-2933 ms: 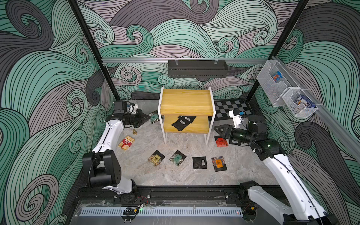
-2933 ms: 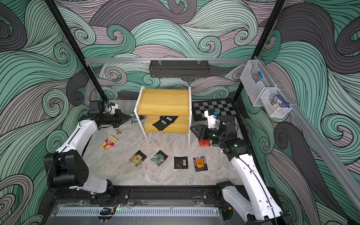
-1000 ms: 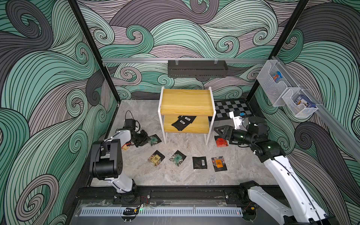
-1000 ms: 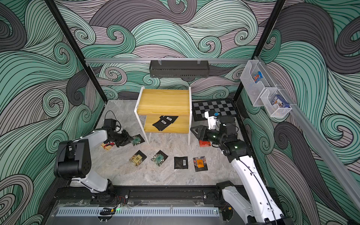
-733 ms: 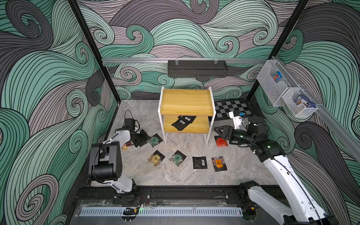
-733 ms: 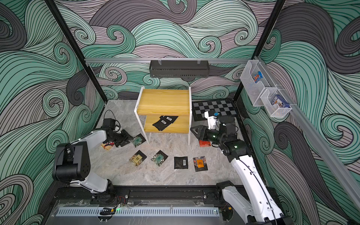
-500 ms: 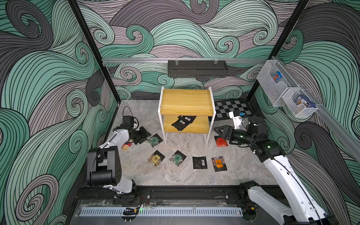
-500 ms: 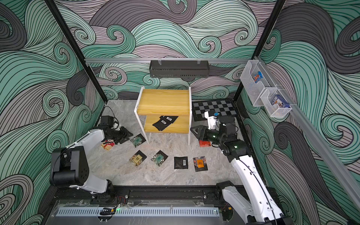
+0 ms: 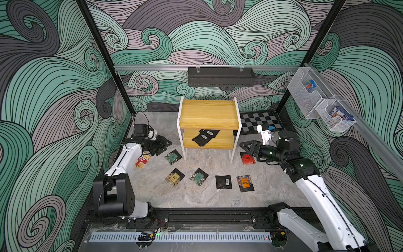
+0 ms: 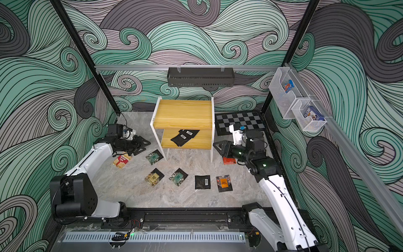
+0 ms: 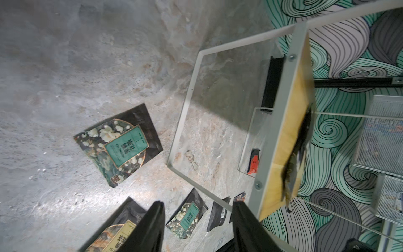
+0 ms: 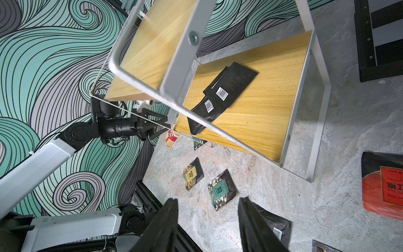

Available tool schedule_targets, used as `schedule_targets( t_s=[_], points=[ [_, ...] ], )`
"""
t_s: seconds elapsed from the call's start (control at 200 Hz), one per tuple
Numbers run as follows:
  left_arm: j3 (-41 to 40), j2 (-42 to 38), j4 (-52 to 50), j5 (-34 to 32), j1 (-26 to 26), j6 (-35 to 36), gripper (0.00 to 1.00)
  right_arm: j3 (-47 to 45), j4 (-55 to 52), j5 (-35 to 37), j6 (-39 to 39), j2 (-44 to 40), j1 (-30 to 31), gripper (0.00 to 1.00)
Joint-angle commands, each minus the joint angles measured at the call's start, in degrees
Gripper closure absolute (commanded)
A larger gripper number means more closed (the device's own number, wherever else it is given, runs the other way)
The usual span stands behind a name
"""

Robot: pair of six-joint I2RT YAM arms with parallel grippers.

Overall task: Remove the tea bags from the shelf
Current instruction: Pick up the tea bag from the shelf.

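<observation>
The shelf [image 9: 208, 113] stands at the back middle, its top board bare. Black tea bags [image 9: 205, 137] with barcode labels overlap on its lower board, also seen in the right wrist view [image 12: 226, 91]. My left gripper [image 9: 166, 146] hovers left of the shelf, open and empty, just above a teal tea bag [image 11: 118, 145] lying on the floor. My right gripper [image 9: 243, 147] is open and empty beside the shelf's right legs, over a red tea bag [image 12: 383, 189]. Several more tea bags lie in a row on the floor [image 9: 223, 182] in front of the shelf.
A red-and-cream striped box [image 9: 142, 160] lies under the left arm. A black perforated rack [image 9: 221, 76] hangs on the back wall. Two baskets [image 9: 334, 119] hang on the right wall. A checkerboard mat [image 9: 259, 123] lies behind the right gripper.
My left gripper brought the teal tea bag down to the floor left of the shelf, opened, and drew back from it. The right arm has stayed still.
</observation>
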Motion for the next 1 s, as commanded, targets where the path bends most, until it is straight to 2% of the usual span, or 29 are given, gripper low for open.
schedule_targets(
  t_s=[0.0, 0.21, 0.385, 0.996],
  points=[
    [3.0, -0.5, -1.6, 4.3, -0.9, 0.8, 0.44, -0.7, 0.3, -0.5, -0.1, -0.9, 0.4, 0.51],
    [5.6, 0.2, -0.8, 7.2, -2.6, 0.4, 0.37, -0.8, 0.2, -0.3, -0.1, -1.2, 0.4, 0.5],
    [7.8, 4.2, -0.8, 9.2, -4.0, 0.5, 0.34, -1.1, 0.2, -0.3, -0.1, -1.4, 0.4, 0.49],
    [18.2, 15.7, -7.0, 12.2, -10.9, 6.9, 0.26, -1.8, -0.4, 0.0, 0.0, -2.0, 0.8, 0.47]
  ],
)
